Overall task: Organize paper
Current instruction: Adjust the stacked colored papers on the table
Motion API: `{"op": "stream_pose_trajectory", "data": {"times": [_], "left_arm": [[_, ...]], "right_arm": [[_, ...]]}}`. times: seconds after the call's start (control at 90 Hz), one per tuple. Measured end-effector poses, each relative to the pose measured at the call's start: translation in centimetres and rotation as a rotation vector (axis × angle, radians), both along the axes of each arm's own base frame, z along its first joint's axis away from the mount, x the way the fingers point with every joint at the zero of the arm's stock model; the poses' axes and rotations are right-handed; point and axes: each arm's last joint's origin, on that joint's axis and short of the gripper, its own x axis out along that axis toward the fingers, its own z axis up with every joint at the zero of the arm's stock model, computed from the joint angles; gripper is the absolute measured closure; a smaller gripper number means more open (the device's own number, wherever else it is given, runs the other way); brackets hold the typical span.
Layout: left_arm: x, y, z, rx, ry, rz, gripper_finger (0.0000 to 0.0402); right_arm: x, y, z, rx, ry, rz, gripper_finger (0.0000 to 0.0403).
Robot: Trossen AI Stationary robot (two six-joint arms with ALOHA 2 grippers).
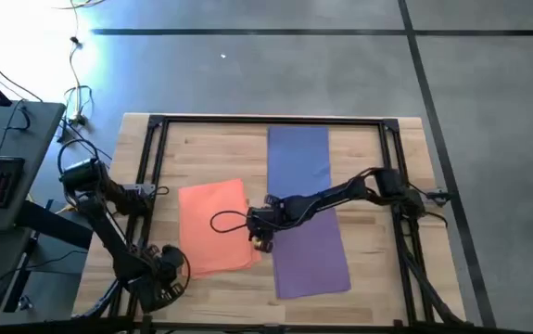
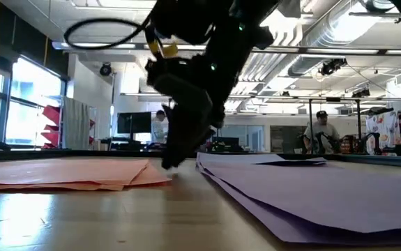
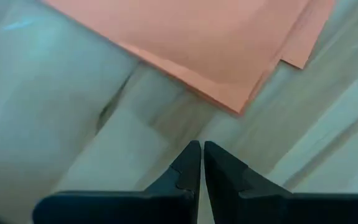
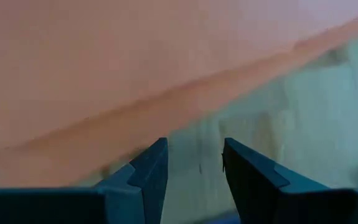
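I have the right tool (image 1: 261,232) down low over the bare strip of surface (image 1: 212,139) between the two piles, its fingers (image 4: 146,171) a little apart with nothing between them. It sits just beside the orange paper (image 1: 214,226), at that stack's edge nearest the purple paper (image 1: 309,209). From the right wrist view the orange edge runs just ahead of the fingertips, with bare wood under them.

The step, as I judge it, is squaring up or picking at the orange stack, whose sheets are fanned out of line; the left wrist view shows one corner poking past the others. To do this well I would keep the fingertips grazing the wood and come at the orange edge flat and slow, so the pads push the sheets together rather than ride over the top one and crumple it.

Room is tight on the side away from the orange stack: the purple pile lies close behind the tool, and its near edge looks slightly lifted in the low view, so backing off carelessly could snag it. Beyond the orange stack, away from the purple, the wood lies open.

The left tool (image 3: 201,163) waits near the orange stack's corner, fingers pressed together, empty.
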Motion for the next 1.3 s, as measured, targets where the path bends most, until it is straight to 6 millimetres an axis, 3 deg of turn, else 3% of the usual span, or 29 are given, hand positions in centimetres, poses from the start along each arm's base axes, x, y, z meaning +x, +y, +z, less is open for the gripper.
{"op": "stream_pose_trajectory", "data": {"times": [0.156, 0.744, 1.044, 1.3], "left_arm": [[0.3, -0.2, -0.9, 0.035, 0.005, -0.019, 0.0401], [0.7, 0.3, -0.7, 0.073, 0.013, -0.158, 0.0401], [0.5, -0.4, 2.7, 0.171, 0.107, -0.025, 0.0401], [0.6, 0.5, 0.5, 0.165, 0.063, -0.007, 0.0401]], "right_arm": [[0.2, 0.5, -0.9, 0.018, 0.006, 0.000, 0.0266], [1.4, 1.3, -1.4, 0.117, -0.105, 0.026, 0.0266], [0.3, 1.1, 0.7, 0.042, -0.078, -0.040, 0.0266], [1.2, 1.6, -1.4, 0.130, -0.096, 0.021, 0.0266]]}}
